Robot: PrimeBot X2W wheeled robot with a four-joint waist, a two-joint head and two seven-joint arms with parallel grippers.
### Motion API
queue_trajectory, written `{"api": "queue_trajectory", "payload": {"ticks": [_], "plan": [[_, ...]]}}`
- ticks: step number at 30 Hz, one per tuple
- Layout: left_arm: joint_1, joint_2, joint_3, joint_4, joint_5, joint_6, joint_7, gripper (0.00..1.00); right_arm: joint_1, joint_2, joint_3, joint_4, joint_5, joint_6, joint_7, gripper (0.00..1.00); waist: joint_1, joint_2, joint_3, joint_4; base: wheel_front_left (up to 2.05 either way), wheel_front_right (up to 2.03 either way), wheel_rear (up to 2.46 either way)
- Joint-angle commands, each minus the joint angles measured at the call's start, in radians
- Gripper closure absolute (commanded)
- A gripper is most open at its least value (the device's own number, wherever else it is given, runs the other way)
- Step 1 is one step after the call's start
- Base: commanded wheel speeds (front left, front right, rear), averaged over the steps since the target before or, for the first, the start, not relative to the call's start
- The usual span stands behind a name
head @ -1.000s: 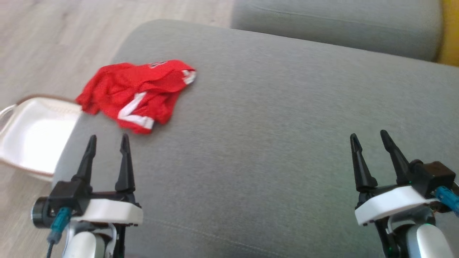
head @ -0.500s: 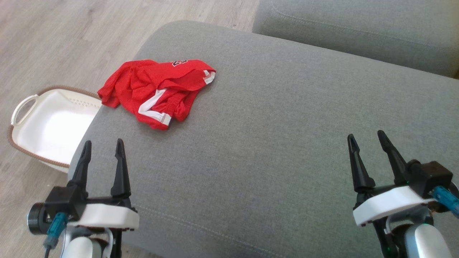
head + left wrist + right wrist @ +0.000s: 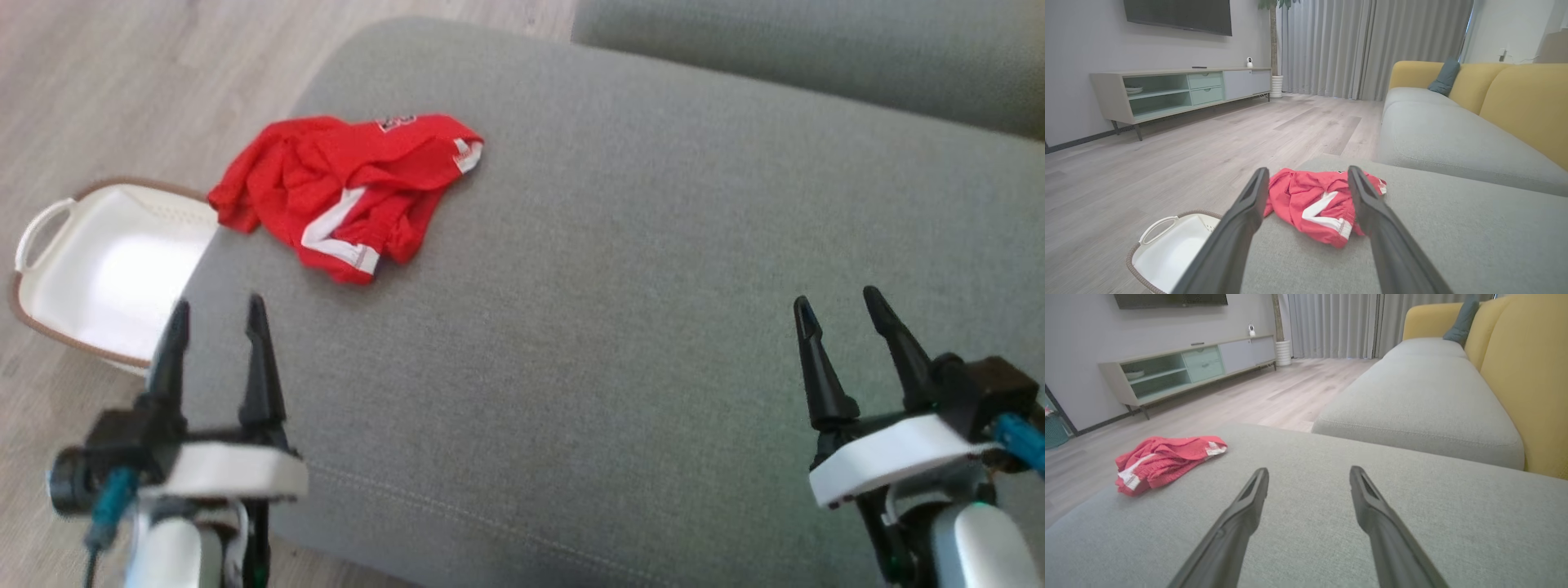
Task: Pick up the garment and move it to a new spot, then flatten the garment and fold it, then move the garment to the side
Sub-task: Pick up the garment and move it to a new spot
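- The garment (image 3: 347, 192), a crumpled red heap, is located on the grey cushion (image 3: 612, 327) near its left edge, above the white basket (image 3: 33, 233) on the floor.
- From the left gripper (image 3: 217, 302) it lies near, at about 2 o'clock; from the right gripper (image 3: 837, 296) it lies well apart, at about 9 o'clock.
- Its long axis appears to run from 8 to 2 o'clock, though this is obscured by crumpling.
- Both grippers are held spread and empty; the left arm is judged the nearer.
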Motion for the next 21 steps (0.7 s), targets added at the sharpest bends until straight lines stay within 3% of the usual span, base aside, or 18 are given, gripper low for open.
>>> {"api": "queue_trajectory", "payload": {"ticks": [1, 5, 9, 15, 21], "plan": [[-0.085, 0.000, 0.041, -0.038, -0.006, 0.007, -0.005, 0.00, -0.052, -0.028, 0.024, -0.048, -0.006, -0.001, 0.014, 0.00, 0.0000, 0.0000, 0.036, -0.012, 0.00, 0.00, 0.00], [-0.185, -0.003, 0.039, -0.022, -0.022, 0.011, -0.005, 0.00, -0.094, -0.071, 0.040, -0.096, -0.019, -0.001, 0.052, 0.00, 0.0000, 0.0000, 0.135, -0.038, 0.00, 0.00, 0.00], [-0.325, -0.004, 0.042, 0.107, -0.055, -0.006, -0.005, 0.00, -0.144, -0.109, 0.037, -0.144, -0.019, -0.001, 0.085, 0.00, 0.0000, 0.0000, 0.240, -0.066, 0.00, 0.00, 0.00], [-0.553, 0.001, 0.033, 0.488, -0.090, -0.064, -0.004, 0.00, -0.168, -0.142, 0.022, -0.179, -0.015, -0.001, 0.116, 0.00, 0.0000, 0.0000, 0.340, -0.086, 0.00, 0.00, 0.00], [-0.736, 0.029, 0.039, 0.844, -0.113, -0.077, 0.077, 0.00, -0.182, -0.153, 0.015, -0.189, -0.006, -0.001, 0.121, 0.00, 0.0000, 0.0000, 0.374, -0.100, 0.00, 0.00, 0.00]]}}
